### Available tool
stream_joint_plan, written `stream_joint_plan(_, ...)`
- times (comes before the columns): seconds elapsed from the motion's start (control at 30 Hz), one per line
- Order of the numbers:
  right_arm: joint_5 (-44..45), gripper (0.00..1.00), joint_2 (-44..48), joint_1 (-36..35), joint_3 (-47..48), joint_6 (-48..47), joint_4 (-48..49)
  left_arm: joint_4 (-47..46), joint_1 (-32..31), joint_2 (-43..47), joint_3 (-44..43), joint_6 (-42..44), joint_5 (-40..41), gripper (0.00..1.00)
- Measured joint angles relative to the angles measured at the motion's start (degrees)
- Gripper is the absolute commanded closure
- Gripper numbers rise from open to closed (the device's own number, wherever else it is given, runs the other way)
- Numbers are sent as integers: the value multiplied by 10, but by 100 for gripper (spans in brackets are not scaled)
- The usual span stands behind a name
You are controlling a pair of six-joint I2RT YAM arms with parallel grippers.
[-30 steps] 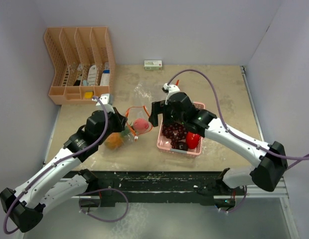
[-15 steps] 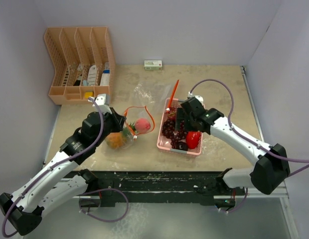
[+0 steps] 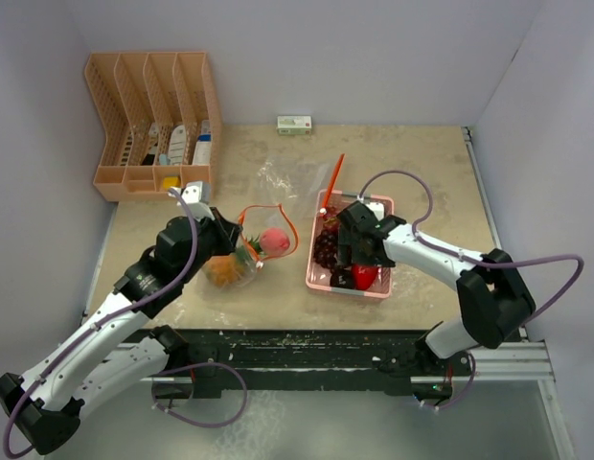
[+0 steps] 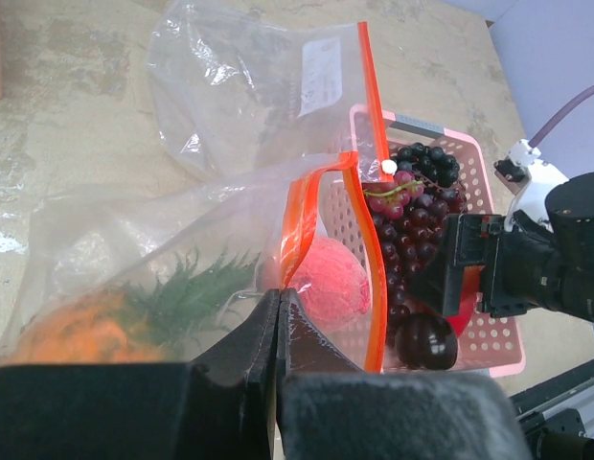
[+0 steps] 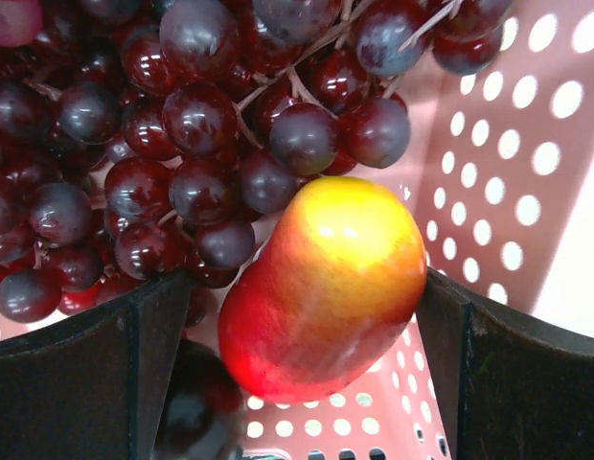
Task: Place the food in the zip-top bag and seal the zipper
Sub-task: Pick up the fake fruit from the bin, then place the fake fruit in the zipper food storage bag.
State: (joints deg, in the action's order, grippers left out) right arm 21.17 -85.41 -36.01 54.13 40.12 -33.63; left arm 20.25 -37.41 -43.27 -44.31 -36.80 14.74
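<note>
Red-orange fruit (image 5: 324,287) sits between right gripper (image 5: 302,355) fingers (image 5: 77,383); overhead hides this.

Plain pale grey walls (image 3: 374,57) enclose a mottled beige tabletop (image 3: 422,163); a peach slotted plastic organizer (image 3: 148,115) stands far left.

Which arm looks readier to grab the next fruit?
Right. The right gripper stands open astride the red-yellow fruit in the tray; the left gripper is shut on the bag rim.
</note>
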Motion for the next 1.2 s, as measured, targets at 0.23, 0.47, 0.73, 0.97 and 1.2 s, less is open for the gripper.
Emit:
stream_joint_plan(0.23,-18,34,-6,1,-30,0,34,0,0,0,2,0,0,100)
stream_joint_plan(0.47,-24,66,16,2,-38,2,43,0,0,-9,2,0,0,100)
stream_joint_plan(0.73,-29,63,110,2,21,-8,-15,0,0,-17,2,0,0,100)
stream_joint_plan(0.97,-121,70,217,3,41,-39,118,0,0,-22,2,-3,0,100)
stream_joint_plan(1.2,-192,74,191,-12,-22,-1,408,2,0,-23,2,-11,-7,100)
